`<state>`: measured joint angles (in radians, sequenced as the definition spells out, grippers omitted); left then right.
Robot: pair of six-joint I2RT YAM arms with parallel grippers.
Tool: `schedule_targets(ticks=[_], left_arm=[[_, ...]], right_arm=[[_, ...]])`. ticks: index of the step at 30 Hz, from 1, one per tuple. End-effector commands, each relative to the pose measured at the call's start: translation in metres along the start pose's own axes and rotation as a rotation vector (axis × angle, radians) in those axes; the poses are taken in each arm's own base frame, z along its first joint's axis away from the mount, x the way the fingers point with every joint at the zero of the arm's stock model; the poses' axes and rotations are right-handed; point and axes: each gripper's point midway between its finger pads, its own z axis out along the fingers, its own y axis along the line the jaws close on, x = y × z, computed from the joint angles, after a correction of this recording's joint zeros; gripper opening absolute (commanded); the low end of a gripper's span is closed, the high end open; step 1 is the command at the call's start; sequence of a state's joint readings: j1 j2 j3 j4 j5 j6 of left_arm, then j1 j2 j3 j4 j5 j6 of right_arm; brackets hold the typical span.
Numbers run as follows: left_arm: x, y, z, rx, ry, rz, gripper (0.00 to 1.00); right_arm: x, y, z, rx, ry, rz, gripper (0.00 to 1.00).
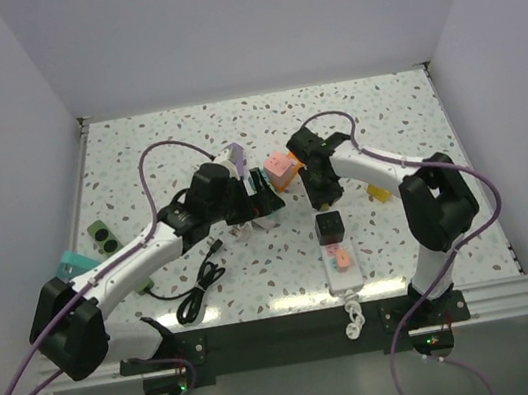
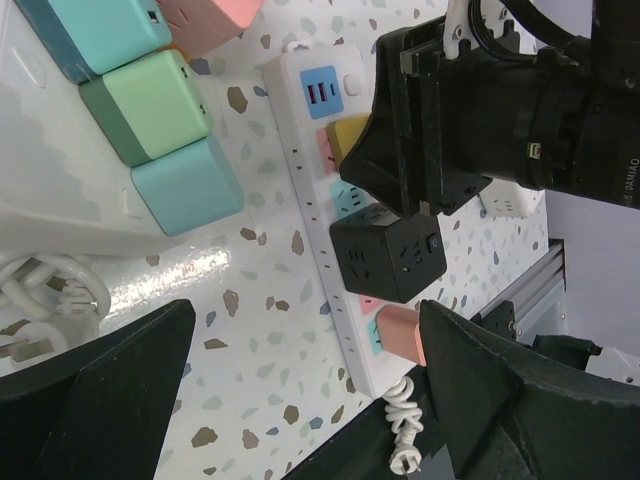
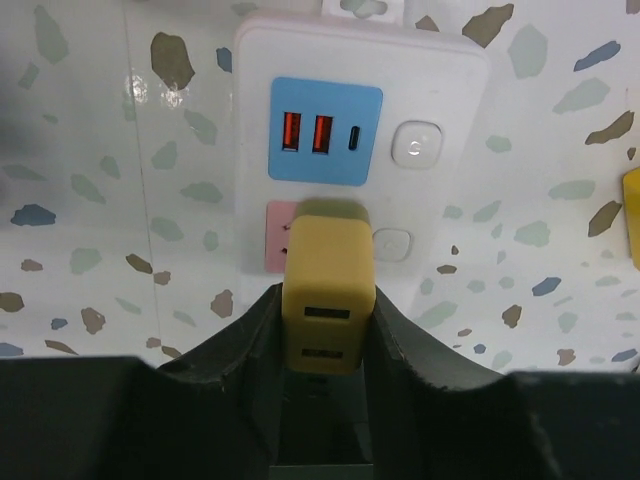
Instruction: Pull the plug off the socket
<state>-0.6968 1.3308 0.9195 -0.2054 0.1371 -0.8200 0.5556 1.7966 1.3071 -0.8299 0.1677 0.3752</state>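
Observation:
A white power strip [image 1: 343, 277] lies at the front centre of the table. It holds a black cube adapter [image 1: 330, 226] and a pink plug [image 1: 341, 261]. My right gripper [image 1: 323, 192] stands over the strip's far end, shut on a yellow plug [image 3: 328, 270] that sits over the pink socket [image 3: 273, 236] beside the USB panel. I cannot tell whether the plug's pins are still in the socket. The left wrist view shows the strip [image 2: 312, 205], the yellow plug [image 2: 349, 134] and my right gripper [image 2: 425, 135]. My left gripper [image 1: 256, 200] is open and empty, left of the strip.
A second white strip [image 2: 40, 170] with teal, green and blue cubes [image 2: 150, 105] lies by my left gripper, and a pink cube [image 1: 282, 166] is behind it. A black cable [image 1: 198, 290], a teal block [image 1: 77, 261] and a small yellow piece [image 1: 380, 193] lie around. The strip's white cord [image 1: 353, 319] hangs at the front edge.

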Motion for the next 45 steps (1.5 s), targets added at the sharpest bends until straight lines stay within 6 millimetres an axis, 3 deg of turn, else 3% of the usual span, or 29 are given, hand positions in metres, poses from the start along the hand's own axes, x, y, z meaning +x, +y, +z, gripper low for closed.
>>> schedule_targets(ticks=[1, 2, 3, 9, 11, 18, 26, 36, 45], left_arm=[[0.001, -0.010, 0.008, 0.054, 0.001, 0.000, 0.99], [-0.001, -0.012, 0.010, 0.062, -0.005, 0.004, 0.99], [0.001, -0.011, 0.012, 0.060, -0.001, 0.003, 0.99], [0.003, -0.018, 0.031, 0.094, -0.003, -0.007, 0.99], [-0.003, -0.030, 0.036, 0.134, -0.028, 0.004, 1.00], [0.000, -0.036, 0.057, 0.116, -0.057, 0.020, 1.00], [0.000, -0.045, 0.056, 0.140, -0.156, 0.004, 1.00], [0.011, -0.028, 0.070, 0.024, -0.196, -0.012, 1.00], [0.001, -0.029, 0.071, 0.016, -0.262, -0.069, 0.97]], right_arm=[[-0.014, 0.002, 0.005, 0.008, -0.056, 0.016, 0.00], [-0.019, 0.004, -0.011, -0.030, -0.103, 0.023, 0.00], [-0.011, 0.002, -0.013, -0.039, -0.104, 0.024, 0.00], [0.000, 0.032, -0.074, -0.340, -0.225, 0.018, 0.00], [0.002, 0.040, -0.085, -0.404, -0.235, 0.015, 0.00], [0.010, 0.056, -0.126, -0.571, -0.275, 0.024, 0.00], [0.015, 0.066, -0.131, -0.637, -0.257, 0.008, 0.00], [0.019, 0.082, -0.145, -0.761, -0.256, -0.023, 0.00], [0.026, 0.083, -0.155, -0.795, -0.256, -0.049, 0.00]])
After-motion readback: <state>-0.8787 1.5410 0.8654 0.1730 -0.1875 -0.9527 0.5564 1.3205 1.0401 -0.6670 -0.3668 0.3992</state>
